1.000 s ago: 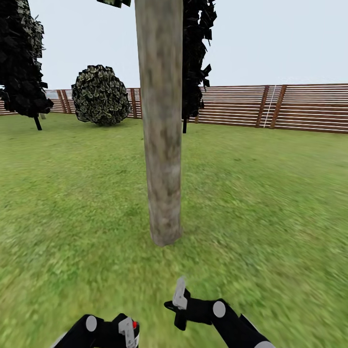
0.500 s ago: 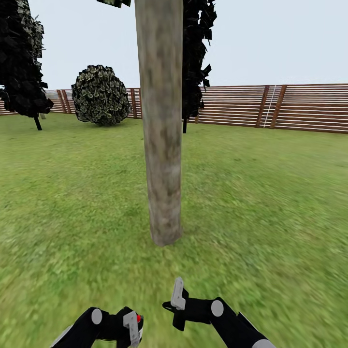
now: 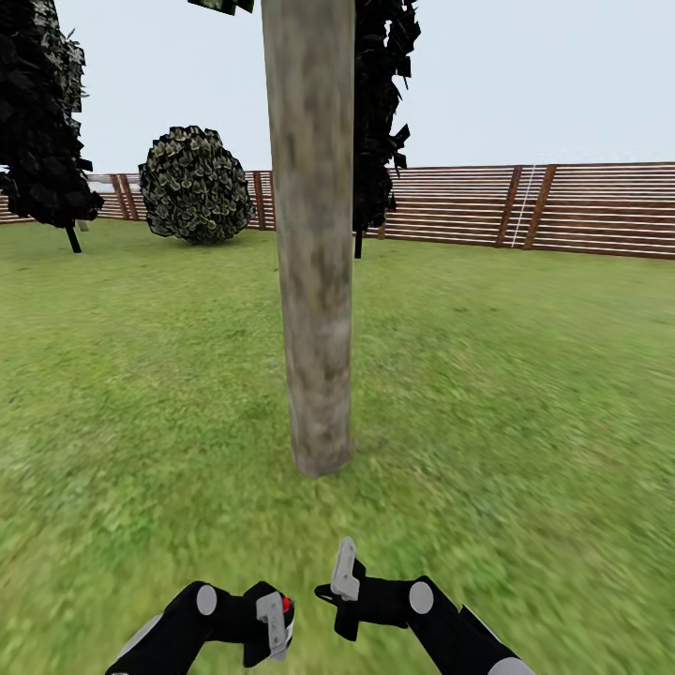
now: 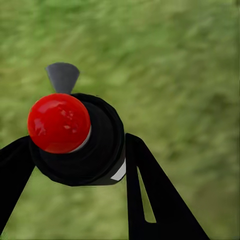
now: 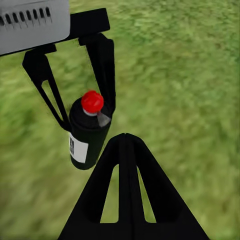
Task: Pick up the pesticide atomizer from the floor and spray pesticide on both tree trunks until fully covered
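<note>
Bark, head view: pale beige-grey, brown-mottled, on the tree trunk [image 3: 317, 281] that stands upright straight ahead of you on the lawn [image 3: 525, 375].
Behind the trunk: a slatted brown fence [image 3: 562, 208], a round bush [image 3: 195, 185] and two near-black conifers [image 3: 42, 122].
Left gripper, head view: your left gripper [image 3: 272, 623] sits low on your side of the trunk, well apart from it, with its fingers shut around the atomizer [image 3: 281, 614]; just the red cap peeks out.
Right gripper, head view: your right gripper [image 3: 345, 586] is just beside the left one, nearer the trunk's line; you cannot tell from here whether its fingers are apart.
Left wrist view: the atomizer [image 4: 80, 140] is a black bottle with a red ball cap and a grey nozzle tab, pinched between the two black fingers [image 4: 150, 190], grass behind it.
Right wrist view: the left gripper [image 5: 75, 90] hangs over the grass, clamping the atomizer [image 5: 88, 132], which shows a white label on its black body. Your own right fingers [image 5: 127, 200] meet at a point, closed on nothing.
</note>
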You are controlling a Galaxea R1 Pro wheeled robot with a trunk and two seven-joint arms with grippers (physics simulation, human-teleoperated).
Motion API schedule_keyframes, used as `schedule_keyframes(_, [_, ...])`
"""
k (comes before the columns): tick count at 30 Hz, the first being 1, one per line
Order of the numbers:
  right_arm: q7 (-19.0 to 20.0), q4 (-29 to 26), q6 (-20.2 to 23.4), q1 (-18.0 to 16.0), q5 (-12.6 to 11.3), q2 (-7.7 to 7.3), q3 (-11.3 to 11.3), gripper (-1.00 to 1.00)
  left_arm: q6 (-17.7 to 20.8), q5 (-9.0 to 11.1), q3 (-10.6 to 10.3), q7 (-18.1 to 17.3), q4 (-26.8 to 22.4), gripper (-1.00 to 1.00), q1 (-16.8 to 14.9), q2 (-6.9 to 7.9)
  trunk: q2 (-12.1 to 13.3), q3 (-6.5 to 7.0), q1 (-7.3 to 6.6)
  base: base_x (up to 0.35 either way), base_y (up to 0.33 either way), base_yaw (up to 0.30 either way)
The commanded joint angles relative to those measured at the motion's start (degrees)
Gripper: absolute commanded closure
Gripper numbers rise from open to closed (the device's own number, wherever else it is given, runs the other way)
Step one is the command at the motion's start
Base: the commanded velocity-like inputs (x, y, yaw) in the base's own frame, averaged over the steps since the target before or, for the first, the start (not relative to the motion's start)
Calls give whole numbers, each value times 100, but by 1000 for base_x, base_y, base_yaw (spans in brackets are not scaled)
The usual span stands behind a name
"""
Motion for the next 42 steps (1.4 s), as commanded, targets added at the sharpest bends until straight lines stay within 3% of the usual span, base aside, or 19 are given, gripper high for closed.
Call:
schedule_keyframes(1, [0, -2, 0, 0, 1, -1, 0, 100, 1, -5, -2, 0, -10, 100, -3, -16, 0, 0, 0, 0, 0, 0])
schedule_keyframes(16, [0, 3, 0, 0, 2, 98, 4, 100, 13, -1, -5, -7, -239, 100, -12, -124, 0, 0, 0, 0, 0, 0])
schedule_keyframes(42, [0, 4, -9, 0, 2, 82, 4, 100, -246, 21, -6, -334, -244, 100, -12, -110, 0, 0, 0, 0, 0, 0])
